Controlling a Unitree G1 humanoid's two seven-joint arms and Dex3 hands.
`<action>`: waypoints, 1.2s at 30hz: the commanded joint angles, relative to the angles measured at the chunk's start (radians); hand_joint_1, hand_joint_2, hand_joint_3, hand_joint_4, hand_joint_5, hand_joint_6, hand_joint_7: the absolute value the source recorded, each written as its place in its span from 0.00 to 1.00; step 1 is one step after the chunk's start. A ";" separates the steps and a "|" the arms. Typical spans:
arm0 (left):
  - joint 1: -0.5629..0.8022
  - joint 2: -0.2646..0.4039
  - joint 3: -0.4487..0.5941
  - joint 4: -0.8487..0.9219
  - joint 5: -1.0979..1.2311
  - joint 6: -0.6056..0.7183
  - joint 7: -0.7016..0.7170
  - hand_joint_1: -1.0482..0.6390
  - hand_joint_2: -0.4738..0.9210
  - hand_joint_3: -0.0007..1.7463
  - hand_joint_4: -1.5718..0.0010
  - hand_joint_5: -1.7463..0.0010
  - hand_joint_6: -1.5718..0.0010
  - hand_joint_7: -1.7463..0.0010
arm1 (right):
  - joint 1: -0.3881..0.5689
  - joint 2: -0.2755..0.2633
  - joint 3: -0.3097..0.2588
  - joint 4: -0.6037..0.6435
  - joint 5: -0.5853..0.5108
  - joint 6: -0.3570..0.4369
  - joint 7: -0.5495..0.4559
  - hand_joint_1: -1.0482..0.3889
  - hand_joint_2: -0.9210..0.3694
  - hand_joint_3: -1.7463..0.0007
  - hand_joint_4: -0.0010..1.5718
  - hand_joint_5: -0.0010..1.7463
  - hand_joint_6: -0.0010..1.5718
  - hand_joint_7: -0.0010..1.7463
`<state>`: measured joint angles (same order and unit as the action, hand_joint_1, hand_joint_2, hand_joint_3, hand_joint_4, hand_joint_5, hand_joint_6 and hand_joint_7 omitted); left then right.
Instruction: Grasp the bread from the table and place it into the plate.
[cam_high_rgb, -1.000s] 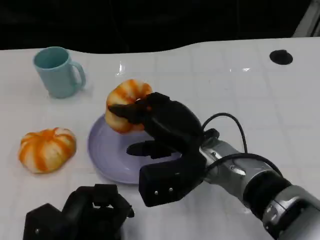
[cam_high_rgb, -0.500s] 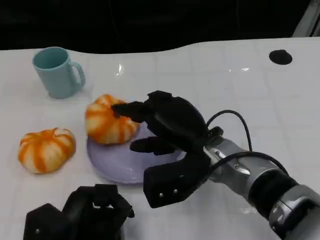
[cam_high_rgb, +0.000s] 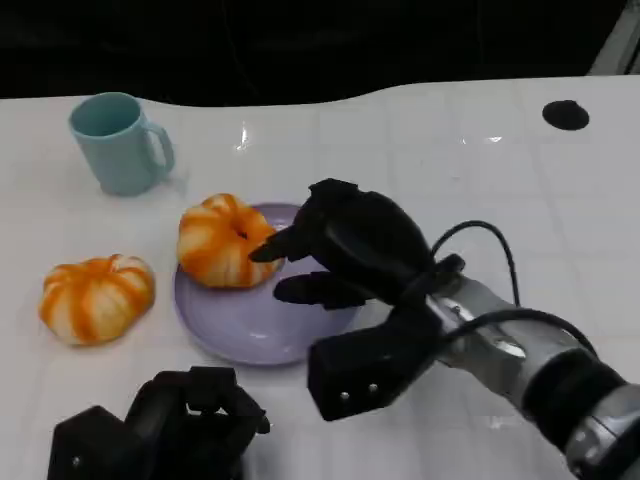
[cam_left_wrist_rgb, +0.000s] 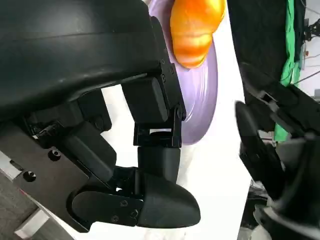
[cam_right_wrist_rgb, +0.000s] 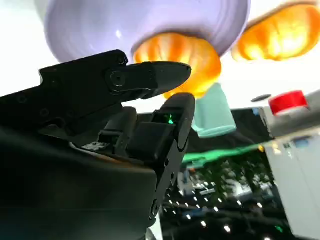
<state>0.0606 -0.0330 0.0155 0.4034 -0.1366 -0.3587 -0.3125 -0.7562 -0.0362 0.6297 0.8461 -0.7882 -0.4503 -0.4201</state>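
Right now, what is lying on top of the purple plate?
One orange-striped bread sits on the purple plate's left rim, overhanging it. The right hand hovers over the plate's right part, hiding the surface beneath it.

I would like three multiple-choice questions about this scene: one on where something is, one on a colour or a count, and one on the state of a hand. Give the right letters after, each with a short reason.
1. Where does the bread nearest the right hand lie?
A. Inside the mug
B. On the plate's left edge
C. By the black disc at the far right

2. How many orange striped breads are on the table?
A. One
B. Two
C. Four

3. What is the right hand doing?
A. Open, holding nothing
B. Gripping the mug
C. Lifting the plate

Answers:
1 B: the bread rests on the left rim of the purple plate.
2 B: a second bread lies on the table left of the plate.
3 A: the right hand has its fingers apart beside the bread, and the teal mug stands far from it.
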 joint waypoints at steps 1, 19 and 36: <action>0.003 0.009 0.005 -0.009 -0.002 0.006 0.011 0.00 0.74 0.37 0.00 0.29 0.12 0.50 | 0.096 -0.094 -0.053 -0.119 0.038 -0.070 -0.013 0.33 0.00 0.89 0.37 0.53 0.57 0.01; -0.006 0.017 0.006 -0.001 0.002 0.007 0.011 0.00 0.74 0.36 0.00 0.29 0.12 0.50 | 0.406 -0.175 -0.247 -0.346 0.347 -0.337 0.182 0.49 0.21 0.60 0.42 0.81 0.46 0.55; -0.003 0.014 0.008 -0.012 -0.012 0.019 0.007 0.00 0.74 0.37 0.00 0.29 0.12 0.50 | 0.676 -0.186 -0.344 -0.534 0.616 -0.312 0.467 0.55 0.37 0.28 0.46 1.00 0.47 0.82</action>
<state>0.0573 -0.0312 0.0150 0.3994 -0.1403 -0.3456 -0.3064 -0.1162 -0.2102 0.3083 0.3481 -0.2169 -0.7811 0.0150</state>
